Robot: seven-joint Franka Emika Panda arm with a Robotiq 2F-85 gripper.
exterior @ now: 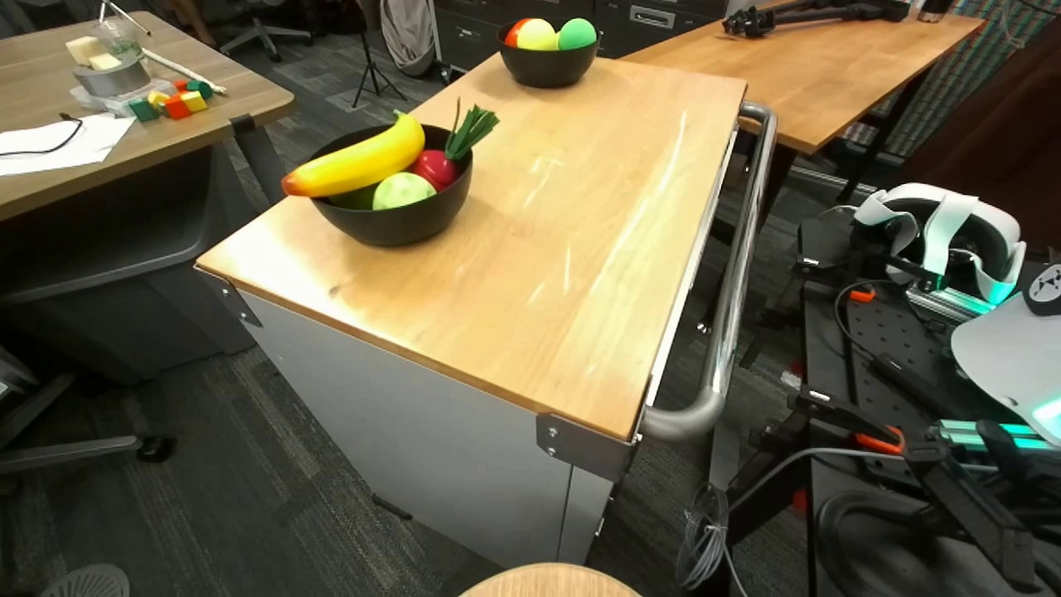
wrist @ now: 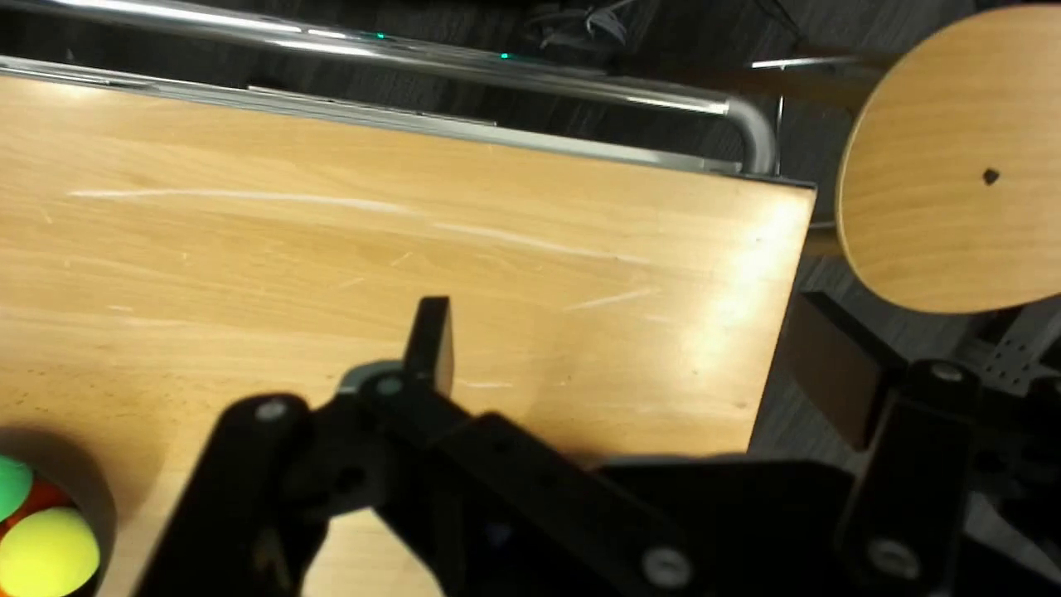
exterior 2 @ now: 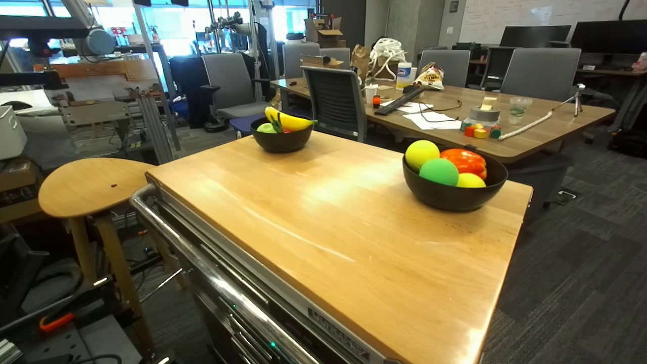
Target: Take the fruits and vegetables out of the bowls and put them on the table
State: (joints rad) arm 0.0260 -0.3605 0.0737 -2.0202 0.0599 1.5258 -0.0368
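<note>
- A carpeted lab or office surrounds the light wooden worktop (exterior: 572, 240); a cluttered wooden desk (exterior: 37, 75) sits at the upper left of an exterior view, a round stool (wrist: 937, 157) at the upper right of the wrist view.
- The black banana bowl (exterior: 398, 225) stands left of centre in an exterior view, holding the toy-like banana (exterior: 356, 166), a pale green fruit (exterior: 404, 191) and a red vegetable (exterior: 435, 169) with a leafy top.
- The black pepper bowl (exterior 2: 452, 196) stands at the right of an exterior view, with the red pepper (exterior 2: 464, 162), a green ball-like fruit (exterior 2: 438, 173) and two yellow fruits (exterior 2: 422, 154).
- In the lower half of the wrist view the fingers (wrist: 833, 369) stand wide apart, gripping nothing.
- My guess on handling: all of it is light, fairly stiff plastic or foam. Pinch the banana across its middle; take the ball-like ones at their widest, since they may slip or roll; hold the red vegetable by its body, as the leaves look soft; the glossy red pepper may be slippery.
- The worktop shines and bears pale streaks; a metal bar handle (exterior: 736, 282) runs along one long side.
</note>
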